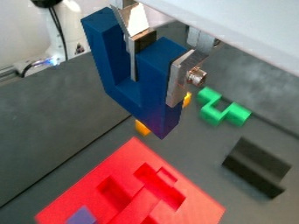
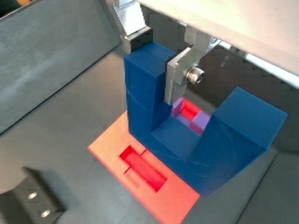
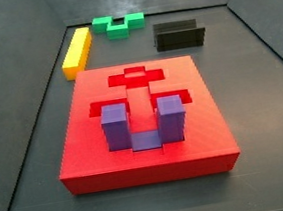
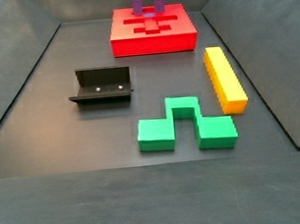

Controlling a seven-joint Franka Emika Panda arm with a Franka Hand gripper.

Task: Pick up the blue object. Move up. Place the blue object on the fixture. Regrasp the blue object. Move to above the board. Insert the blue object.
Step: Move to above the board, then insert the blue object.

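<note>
Your gripper point(image 1: 156, 68) is pinching the blue object point(image 1: 131, 79) between its silver fingers point(image 2: 179, 77) and carrying it in the air above the board point(image 1: 135, 188), as both wrist views show. The block is hiding part of the board's recess. Neither side view is catching the gripper or block. There, the fixture point(image 4: 103, 86) is sitting empty, at about 10 o'clock from the green block point(image 4: 182, 126).
</note>
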